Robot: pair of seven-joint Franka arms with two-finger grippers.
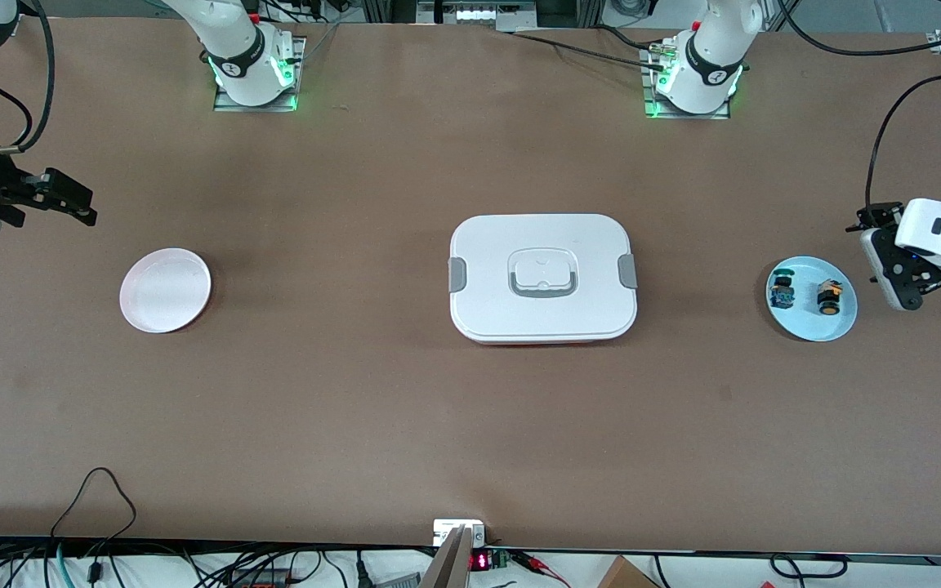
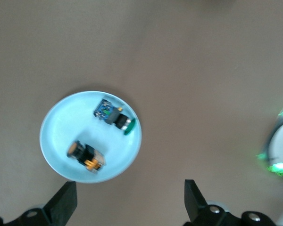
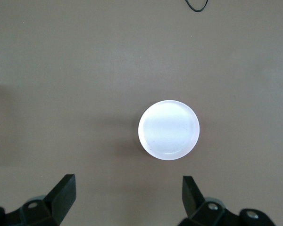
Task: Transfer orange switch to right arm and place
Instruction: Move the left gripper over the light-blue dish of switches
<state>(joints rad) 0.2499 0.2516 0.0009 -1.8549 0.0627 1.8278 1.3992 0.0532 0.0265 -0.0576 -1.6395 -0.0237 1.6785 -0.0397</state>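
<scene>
The orange switch [image 1: 828,296] lies on its side on a light blue plate [image 1: 813,331] near the left arm's end of the table. It also shows in the left wrist view [image 2: 86,157], with the plate [image 2: 66,127] under it. My left gripper [image 1: 899,275] hangs open and empty over the table just beside that plate, toward the table's end. In the left wrist view the left gripper [image 2: 129,200] holds nothing. My right gripper [image 1: 70,198] is open and empty over the right arm's end of the table; in its own view [image 3: 129,193] it holds nothing.
A dark switch with blue-green parts [image 1: 782,292] lies on the same blue plate [image 2: 114,116]. A white lidded box [image 1: 542,278] stands at the table's middle. A white plate [image 1: 165,290] lies near the right arm's end [image 3: 169,130].
</scene>
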